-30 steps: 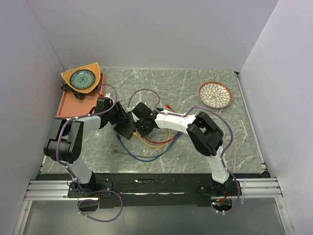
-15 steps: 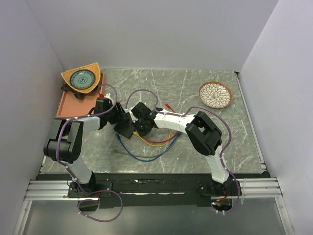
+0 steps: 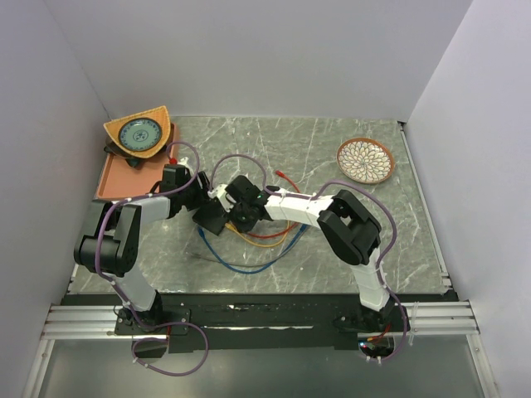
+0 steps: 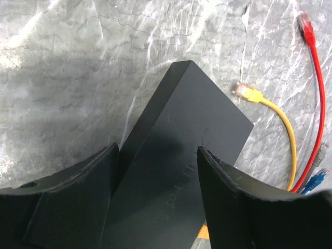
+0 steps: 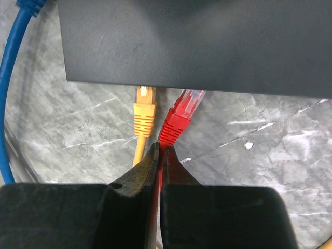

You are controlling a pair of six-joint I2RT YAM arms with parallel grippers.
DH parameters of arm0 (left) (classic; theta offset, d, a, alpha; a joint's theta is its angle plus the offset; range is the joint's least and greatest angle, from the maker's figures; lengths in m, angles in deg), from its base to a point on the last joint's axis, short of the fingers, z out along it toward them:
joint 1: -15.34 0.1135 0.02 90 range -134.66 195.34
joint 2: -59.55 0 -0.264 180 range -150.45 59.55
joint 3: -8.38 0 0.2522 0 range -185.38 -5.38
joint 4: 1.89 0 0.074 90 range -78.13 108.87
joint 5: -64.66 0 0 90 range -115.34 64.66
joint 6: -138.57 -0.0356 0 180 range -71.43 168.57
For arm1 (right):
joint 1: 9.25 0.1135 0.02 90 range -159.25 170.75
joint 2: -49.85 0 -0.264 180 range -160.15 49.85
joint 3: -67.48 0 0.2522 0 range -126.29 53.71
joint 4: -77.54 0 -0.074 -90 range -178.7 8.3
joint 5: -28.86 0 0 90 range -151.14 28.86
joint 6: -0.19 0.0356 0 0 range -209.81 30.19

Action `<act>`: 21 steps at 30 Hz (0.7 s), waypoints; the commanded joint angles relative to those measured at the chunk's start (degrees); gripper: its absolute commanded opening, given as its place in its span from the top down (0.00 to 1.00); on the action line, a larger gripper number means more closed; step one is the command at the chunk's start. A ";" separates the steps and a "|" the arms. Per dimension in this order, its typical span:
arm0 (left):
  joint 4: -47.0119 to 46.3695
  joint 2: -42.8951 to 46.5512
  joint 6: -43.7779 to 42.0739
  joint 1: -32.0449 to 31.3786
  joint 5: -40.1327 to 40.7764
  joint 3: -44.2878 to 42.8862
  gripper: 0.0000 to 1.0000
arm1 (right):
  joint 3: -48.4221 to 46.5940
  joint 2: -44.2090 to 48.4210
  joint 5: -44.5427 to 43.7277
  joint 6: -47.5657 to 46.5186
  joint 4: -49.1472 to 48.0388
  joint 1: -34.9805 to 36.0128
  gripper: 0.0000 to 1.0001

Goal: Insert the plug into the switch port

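The switch is a flat matte-black box (image 4: pixel 181 140), between the fingers of my left gripper (image 4: pixel 158 155), which is open. In the top view the left gripper (image 3: pixel 204 209) is open at the box (image 3: pixel 212 219) left of centre. My right gripper (image 5: pixel 161 148) is shut on a red cable just behind its red plug (image 5: pixel 179 119). The plug's clear tip is at the box's (image 5: pixel 197 41) near edge, slightly tilted. A yellow plug (image 5: pixel 144 111) sits at the same edge to its left. The ports are hidden under the edge. The right gripper (image 3: pixel 241 211) is against the box in the top view.
Red, yellow and blue cables (image 3: pixel 257 249) loop on the marble table in front of the box. Loose plugs lie nearby: yellow (image 4: pixel 248 93), red (image 4: pixel 306 26), blue (image 4: pixel 316 179). An orange tray (image 3: pixel 116 178) stands at the far left, a patterned plate (image 3: pixel 366 159) at the far right.
My right gripper has turned a little with the red plug, at the box's edge. The red cable's loose end shifted a little. The left gripper has held still.
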 commanded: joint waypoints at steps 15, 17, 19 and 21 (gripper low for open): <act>2.38 -0.33 -2.52 -1.65 -2.30 0.36 0.30 | -2.25 2.20 1.20 -10.35 -6.62 0.15 1.00; 2.12 -0.24 -2.87 -1.56 -2.30 0.36 0.30 | -2.60 2.29 1.55 -11.06 -6.36 0.15 1.00; 1.68 0.03 -3.31 -1.56 -2.03 0.36 0.30 | -2.78 2.64 1.55 -11.77 -6.36 0.15 1.00; 1.85 -0.41 -3.75 -1.47 -2.90 -0.16 0.30 | -2.78 3.07 2.16 -12.20 -6.53 -0.03 1.00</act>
